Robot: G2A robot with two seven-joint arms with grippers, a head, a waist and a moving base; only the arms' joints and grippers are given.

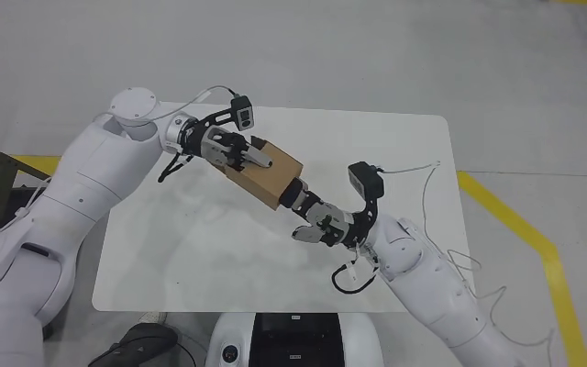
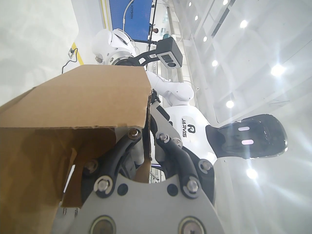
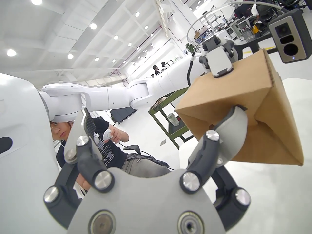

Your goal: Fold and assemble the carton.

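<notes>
A brown carton [image 1: 267, 172] is held in the air above the middle of the white table [image 1: 394, 147], lying lengthwise between the two arms. My left gripper [image 1: 246, 154] is at its far end, shut on a carton wall [image 2: 73, 98], with one finger inside the carton and one outside. In the right wrist view the carton [image 3: 234, 93] shows its near end with flaps folded inward. My right gripper [image 3: 158, 122] is open wide at that end. One of its fingertips [image 3: 235, 125] presses on a folded flap and the other fingertip [image 3: 82, 122] touches nothing. In the top view the right gripper [image 1: 301, 213] sits at the carton's near end.
A thin white cable [image 1: 424, 179] arcs over the table's right side from the right wrist camera. The table's front edge runs close below the right arm. A yellow floor line [image 1: 514, 220] passes to the right of the table. A green cart [image 3: 165, 113] stands in the background.
</notes>
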